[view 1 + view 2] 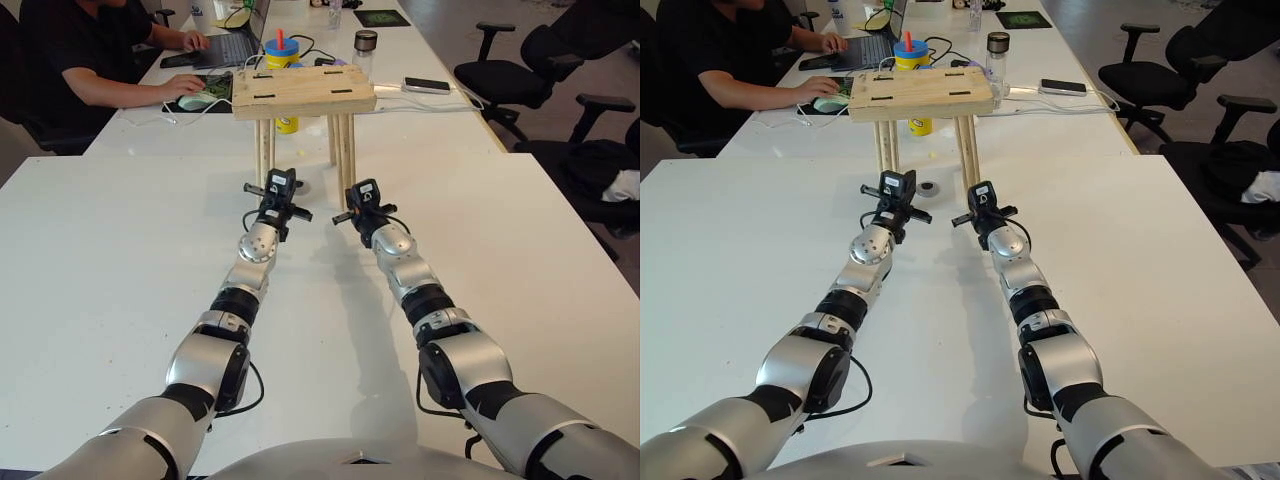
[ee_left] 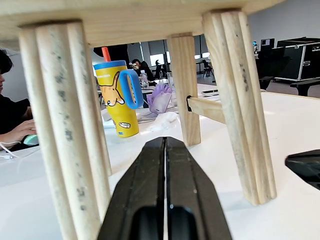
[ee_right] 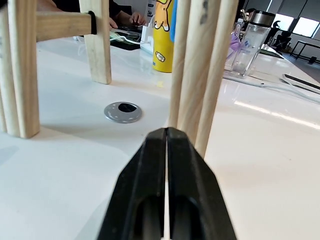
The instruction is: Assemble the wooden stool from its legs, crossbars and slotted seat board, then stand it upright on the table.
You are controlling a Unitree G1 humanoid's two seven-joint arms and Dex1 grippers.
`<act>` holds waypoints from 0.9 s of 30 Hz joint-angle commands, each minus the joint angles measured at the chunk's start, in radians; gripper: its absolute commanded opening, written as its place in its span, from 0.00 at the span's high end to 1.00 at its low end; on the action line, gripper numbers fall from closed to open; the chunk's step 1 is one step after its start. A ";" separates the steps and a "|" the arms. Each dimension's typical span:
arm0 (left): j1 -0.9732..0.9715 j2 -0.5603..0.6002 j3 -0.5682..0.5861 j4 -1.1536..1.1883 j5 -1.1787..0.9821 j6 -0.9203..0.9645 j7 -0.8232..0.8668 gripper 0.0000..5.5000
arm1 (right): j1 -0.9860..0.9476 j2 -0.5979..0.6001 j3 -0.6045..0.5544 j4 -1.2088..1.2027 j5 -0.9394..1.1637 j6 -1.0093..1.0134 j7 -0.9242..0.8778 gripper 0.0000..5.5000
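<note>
Evidently the assembly step is complete: the wooden stool (image 1: pixel 305 92) stands upright on the white table (image 1: pixel 120 260), toward its far edge, with the slotted seat board (image 1: pixel 920 94) on top and level. The legs (image 1: pixel 343 150) rest on the table surface, and two crossbars are visible, each joining two of them beneath the seat.

The left gripper (image 1: pixel 280 187) sits just in front of the stool's left front leg (image 1: pixel 263 150). Its fingers (image 2: pixel 145 170) are pressed together and hold nothing. The right gripper (image 1: pixel 362 192) sits just in front of the right front leg, apart from it. Its fingers (image 3: pixel 187 170) are likewise pressed together and empty. Neither gripper touches the stool.

Judged status: final step, stool standing, task at or near its end.

Next move, as a judgement:
- Draw both arms straight back toward the robot, away from the legs.
- Avoid any sideways sweep; a knock on a front leg could shift or tip the stool.
- Confirm that all feet sit flat; the far legs are only partly visible.

Behind the stool stands a yellow cup (image 2: pixel 117 97), and beneath the seat is a cable grommet (image 3: pixel 123 111).
</note>
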 commanded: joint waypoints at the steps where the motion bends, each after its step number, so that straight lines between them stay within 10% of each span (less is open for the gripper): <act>1: -0.060 0.004 0.007 0.075 0.007 -0.012 0.003 0.99 | -0.011 0.029 0.006 0.014 0.008 -0.012 0.017 1.00; 27: -0.239 0.062 -0.059 0.296 0.172 0.033 0.186 0.99 | 0.014 0.044 0.031 0.018 0.004 -0.050 0.031 1.00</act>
